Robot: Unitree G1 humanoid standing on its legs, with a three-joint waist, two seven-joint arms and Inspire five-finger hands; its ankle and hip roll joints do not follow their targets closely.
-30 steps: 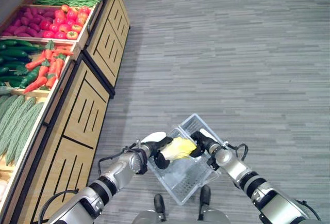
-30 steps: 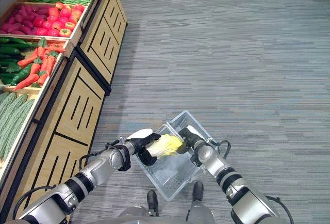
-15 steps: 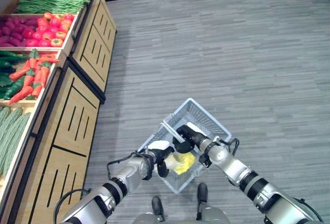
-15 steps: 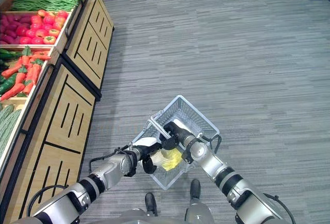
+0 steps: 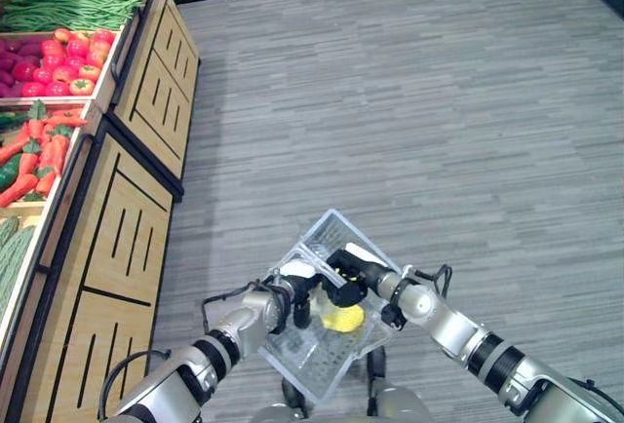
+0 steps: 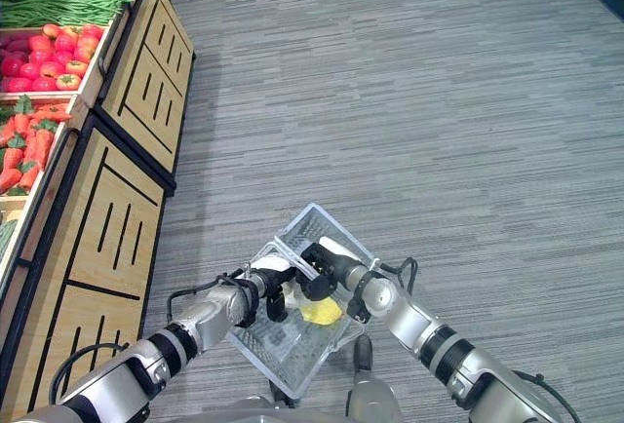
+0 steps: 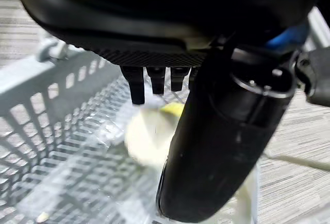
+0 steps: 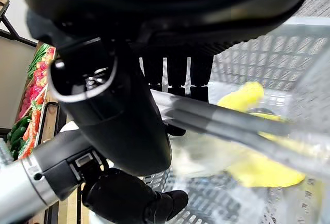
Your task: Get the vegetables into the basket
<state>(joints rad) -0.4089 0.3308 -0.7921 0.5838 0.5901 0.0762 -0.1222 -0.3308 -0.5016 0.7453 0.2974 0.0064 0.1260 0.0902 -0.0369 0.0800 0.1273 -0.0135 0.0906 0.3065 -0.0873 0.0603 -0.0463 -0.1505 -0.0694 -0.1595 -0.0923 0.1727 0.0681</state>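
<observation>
Left eye view showed the pale yellow leafy vegetable (image 5: 343, 319) lying inside the clear plastic mesh basket (image 5: 292, 360) — right hand (image 5: 347, 269) curled round its grey handle (image 8: 221, 126), left hand (image 5: 298, 287) relaxed, holding nothing.

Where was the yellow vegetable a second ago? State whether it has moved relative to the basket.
Yes. The yellow vegetable went from above the rim, held by the left robot hand, down inside the basket.
</observation>
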